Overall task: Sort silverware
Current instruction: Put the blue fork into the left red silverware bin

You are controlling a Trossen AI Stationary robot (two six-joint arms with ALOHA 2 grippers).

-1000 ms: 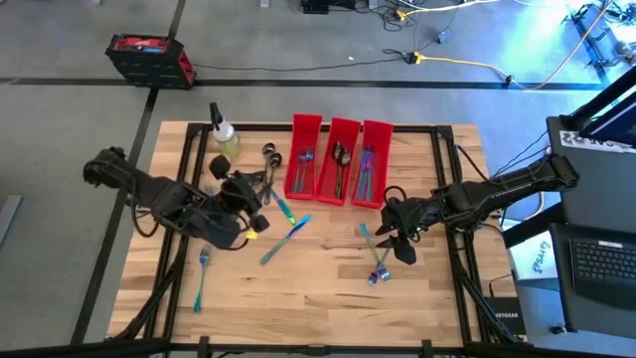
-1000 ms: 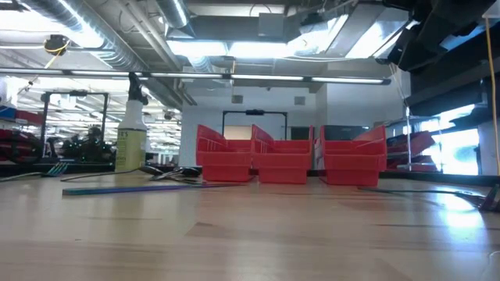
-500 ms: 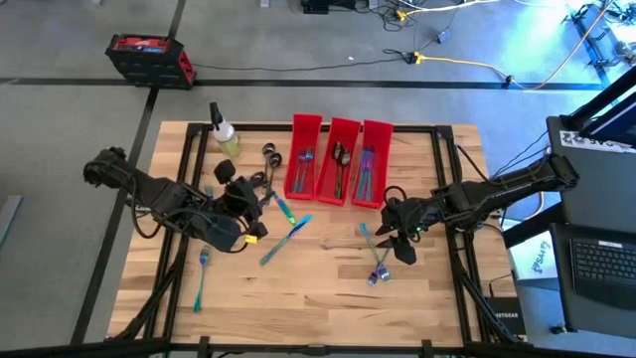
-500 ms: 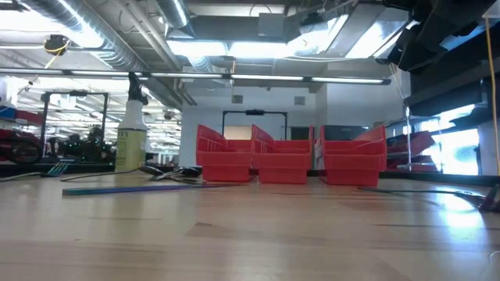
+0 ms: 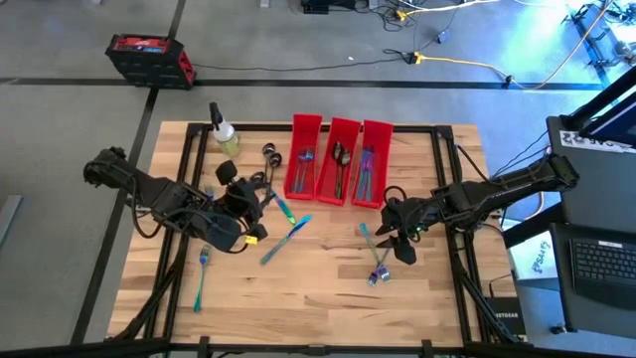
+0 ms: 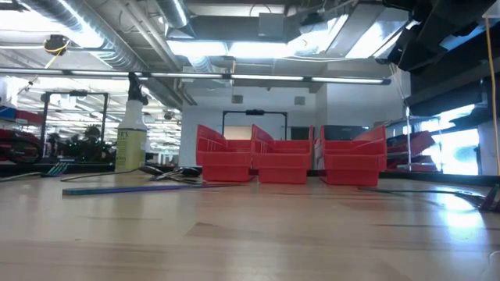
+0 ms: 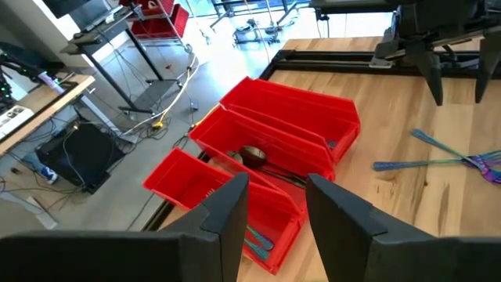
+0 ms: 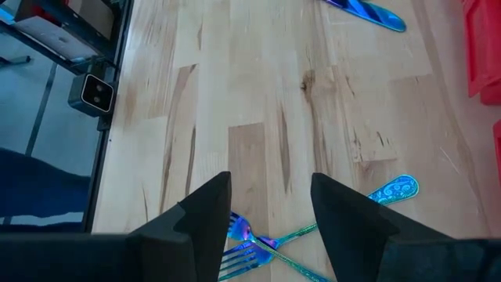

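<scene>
Silverware partly sorted: some pieces lie in the three red bins at the far edge of the tabletop, centre. Still loose: crossed forks towards the right edge, a knife and another piece mid-table, dark spoons left of the bins, one fork near the left front corner.

Step judged in hand: between picks, nothing carried. The left gripper is seen half open and empty, raised and pointed towards the bins; left arm folded over the left half of the tabletop. The right gripper is likewise half open and empty, pointed down directly above the crossed forks; right arm reaches in from the right edge.

Next move is judged to call for a descent of the right gripper onto one fork only, fingers set across its handle, since the two are overlapped
</scene>
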